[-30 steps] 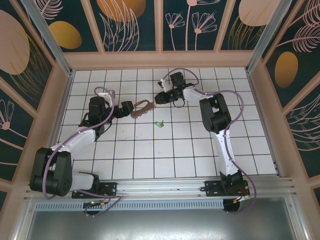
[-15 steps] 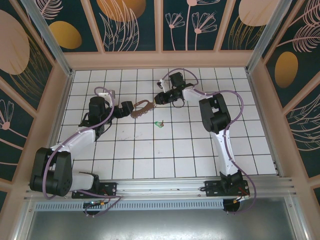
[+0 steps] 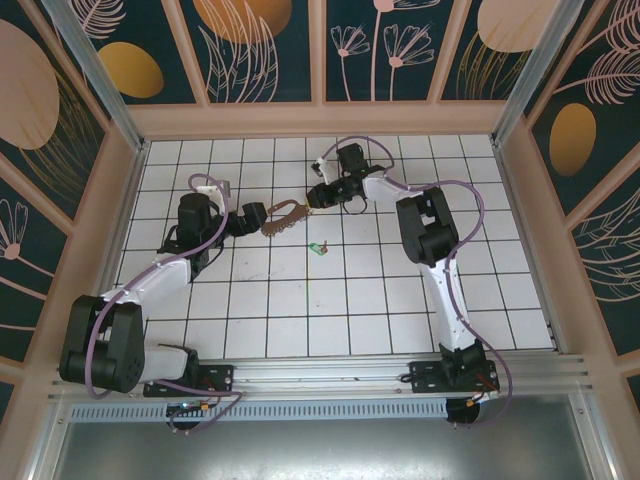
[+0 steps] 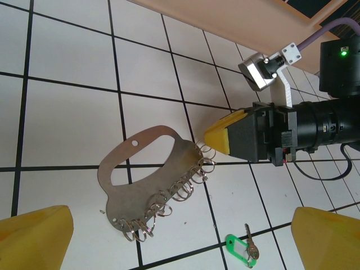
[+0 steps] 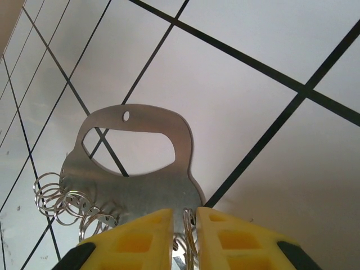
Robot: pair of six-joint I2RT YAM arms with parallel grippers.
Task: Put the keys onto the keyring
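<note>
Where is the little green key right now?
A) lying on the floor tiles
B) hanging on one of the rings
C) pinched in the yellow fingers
A: the green key lies flat on a white tile, apart from the keyring, with nothing holding it.

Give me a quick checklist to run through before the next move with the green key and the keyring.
1. Right gripper shut on the keyring, pinching its end ring: ok.
2. Left gripper open, with nothing between its fingers: ok.
3. Key lying free on the tiled floor, apart from the keyring: ok.
4. Key threaded onto one of the rings: not ok, not yet done.
5. Pinched ring spread far enough to take the key: cannot tell.
</note>
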